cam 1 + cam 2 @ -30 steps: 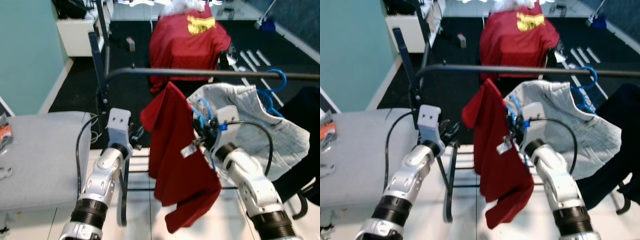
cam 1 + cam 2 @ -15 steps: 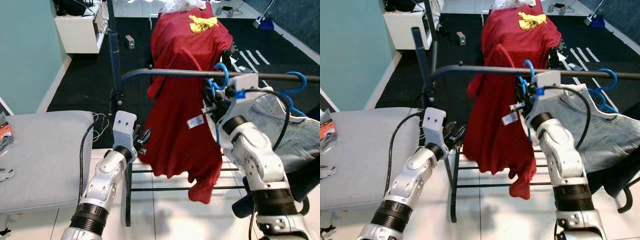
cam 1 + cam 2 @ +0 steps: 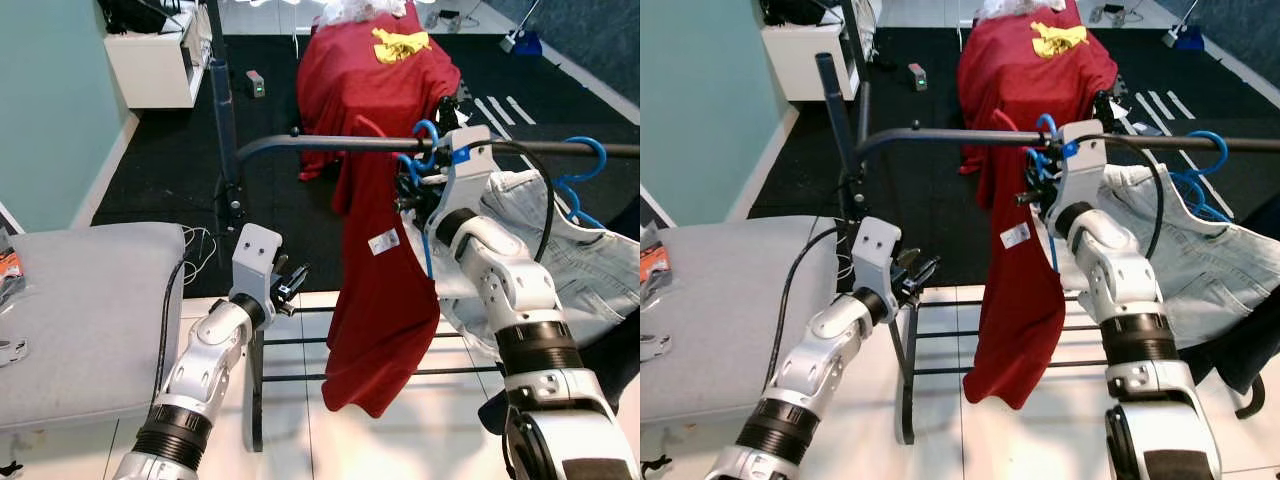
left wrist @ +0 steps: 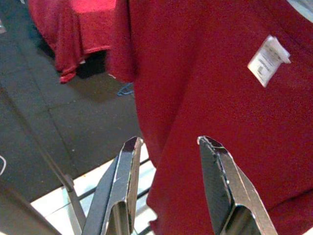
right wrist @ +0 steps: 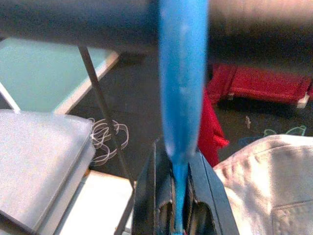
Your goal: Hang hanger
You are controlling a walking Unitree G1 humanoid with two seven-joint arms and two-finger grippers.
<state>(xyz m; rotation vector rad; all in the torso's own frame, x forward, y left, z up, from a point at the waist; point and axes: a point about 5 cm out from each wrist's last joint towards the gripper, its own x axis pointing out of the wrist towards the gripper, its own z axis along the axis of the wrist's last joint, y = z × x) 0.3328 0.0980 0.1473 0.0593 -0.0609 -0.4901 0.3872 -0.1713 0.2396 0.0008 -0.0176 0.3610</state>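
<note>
A blue hanger (image 3: pixel 428 138) carrying a red shirt (image 3: pixel 385 290) has its hook over the black rail (image 3: pixel 330 143) of the clothes rack. My right gripper (image 3: pixel 414 186) is just below the rail, shut on the hanger's neck. In the right wrist view the blue hanger (image 5: pixel 181 98) runs up from between the fingers (image 5: pixel 146 186) and across the rail (image 5: pixel 73 24). My left gripper (image 3: pixel 291 284) is open, lower and to the left of the shirt, holding nothing. In the left wrist view its fingers (image 4: pixel 128 161) point at the red shirt (image 4: pixel 220 98) with its white tag (image 4: pixel 268 59).
A pair of denim jeans (image 3: pixel 585 270) hangs on a second blue hanger (image 3: pixel 583 165) further right on the rail. The rack's upright post (image 3: pixel 225 130) stands at the left end. A grey padded surface (image 3: pixel 70 310) lies at my left. A red cloth (image 3: pixel 375 75) drapes over something behind the rack.
My right gripper has raised the hanger and shirt from below the rail up to it, and the hook now sits over the rail. The shirt hangs straighter. The left arm barely moved.
</note>
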